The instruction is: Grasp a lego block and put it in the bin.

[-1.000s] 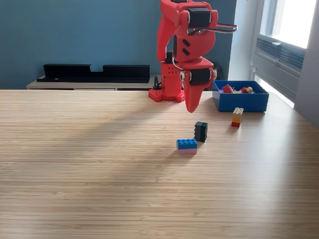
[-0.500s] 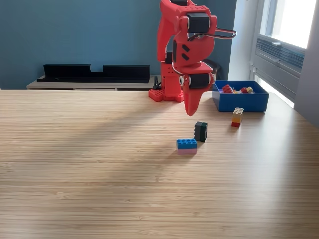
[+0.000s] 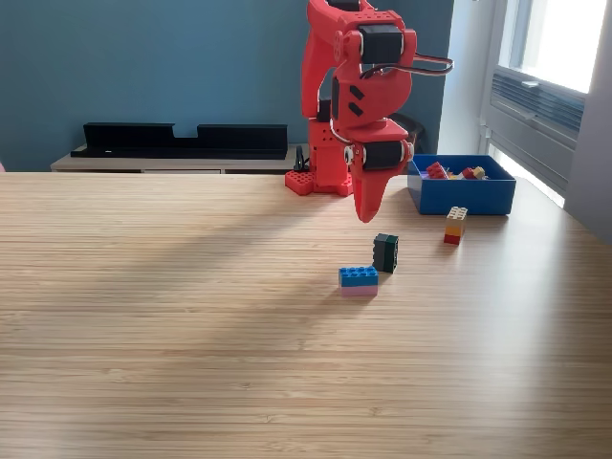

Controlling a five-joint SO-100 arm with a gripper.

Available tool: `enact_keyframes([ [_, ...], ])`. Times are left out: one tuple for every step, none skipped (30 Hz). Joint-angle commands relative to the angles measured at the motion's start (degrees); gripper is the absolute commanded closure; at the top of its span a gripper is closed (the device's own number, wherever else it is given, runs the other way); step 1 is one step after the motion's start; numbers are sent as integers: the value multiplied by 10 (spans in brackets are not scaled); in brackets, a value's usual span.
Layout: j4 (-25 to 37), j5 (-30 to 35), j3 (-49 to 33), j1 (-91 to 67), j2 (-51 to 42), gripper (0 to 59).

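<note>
Now the red plastic gripper is hanging closed and empty above the small dark green lego block. It is needing to open wide, drop straight down around the block and squeeze, before going to the blue plastic bin.

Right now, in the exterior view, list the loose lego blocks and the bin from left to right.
Blue-and-pink block → dark green block → yellow-and-red block → bin, which sits farther back and spans past the yellow-and-red block on both sides.
</note>
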Motion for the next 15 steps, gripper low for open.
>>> enact_keyframes([
  [-6, 4, -4, 4, 13, 580],
  [-6, 5, -4, 4, 13, 580],
  [-9, 8, -4, 4, 13, 579],
  [-11, 11, -4, 4, 13, 579],
  [-12, 12, -3, 4, 13, 578],
  [-14, 14, -3, 4, 13, 578],
  [-16, 16, -3, 3, 13, 578],
  [-18, 17, -3, 1, 13, 577],
  [-20, 18, -3, -3, 13, 576],
  [-22, 16, -3, -8, 13, 575],
  [-23, 11, -3, -15, 14, 574],
  [-23, 4, -3, -25, 14, 573],
  [-22, -2, -3, -41, 14, 572],
  [-22, -5, -2, -58, 14, 572],
  [-22, -6, -1, -76, 14, 564],
])
